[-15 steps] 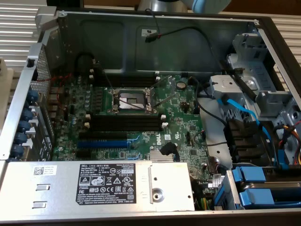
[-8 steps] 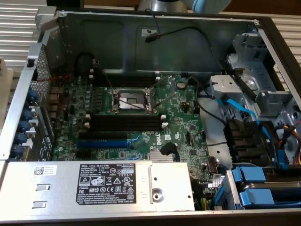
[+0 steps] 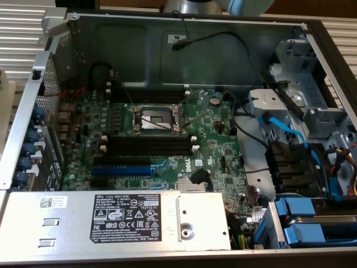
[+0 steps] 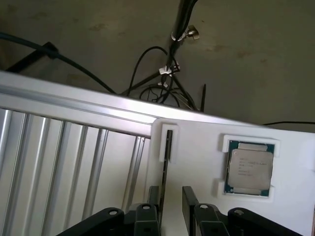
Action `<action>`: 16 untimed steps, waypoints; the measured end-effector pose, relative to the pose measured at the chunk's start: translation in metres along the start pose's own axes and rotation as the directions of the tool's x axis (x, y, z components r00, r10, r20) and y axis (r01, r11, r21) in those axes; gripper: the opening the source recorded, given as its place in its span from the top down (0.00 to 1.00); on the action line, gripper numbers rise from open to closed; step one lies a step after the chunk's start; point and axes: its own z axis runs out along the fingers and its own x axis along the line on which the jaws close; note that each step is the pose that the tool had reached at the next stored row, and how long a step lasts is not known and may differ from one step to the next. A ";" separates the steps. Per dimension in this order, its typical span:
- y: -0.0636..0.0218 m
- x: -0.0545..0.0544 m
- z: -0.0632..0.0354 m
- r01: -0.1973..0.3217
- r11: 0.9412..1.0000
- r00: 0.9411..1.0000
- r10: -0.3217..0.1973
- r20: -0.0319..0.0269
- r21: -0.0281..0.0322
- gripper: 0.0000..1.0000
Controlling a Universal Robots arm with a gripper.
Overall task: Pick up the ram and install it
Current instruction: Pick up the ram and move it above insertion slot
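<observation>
While the fingers stand apart, the ram sits between them.

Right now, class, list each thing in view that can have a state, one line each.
hand: open, poised at the ram, gripping nothing.
ram: on edge in the white holder, not picked up.
processor: seated in the white holder's recess.
memory slots: empty.
computer case: open, motherboard exposed.
</observation>
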 end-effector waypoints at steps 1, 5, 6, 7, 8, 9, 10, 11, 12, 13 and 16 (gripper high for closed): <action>0.0001 0.000 0.0005 -0.001 1.000 1.000 0.001 0.000 0.000 0.67; 0.0003 0.001 0.0034 -0.005 1.000 1.000 0.005 0.000 0.000 0.67; 0.0003 0.001 0.0042 -0.006 1.000 1.000 0.006 0.001 0.000 0.67; 0.0003 0.001 0.0048 -0.006 1.000 1.000 0.006 0.001 0.000 0.67; 0.0003 0.001 0.0054 -0.007 1.000 1.000 0.007 0.002 0.000 0.67; 0.0003 0.001 0.0060 -0.007 1.000 1.000 0.007 0.002 0.001 0.67; 0.0003 0.001 0.0064 -0.007 1.000 1.000 0.007 0.004 0.001 0.67; 0.0003 0.001 0.0068 -0.008 1.000 1.000 0.008 0.005 0.001 0.67; 0.0003 0.001 0.0072 -0.009 1.000 1.000 0.009 0.007 0.001 0.67; 0.0003 0.001 0.0074 -0.010 1.000 1.000 0.010 0.010 0.002 0.67; 0.0003 0.001 0.0082 -0.016 1.000 1.000 0.016 0.021 0.002 0.67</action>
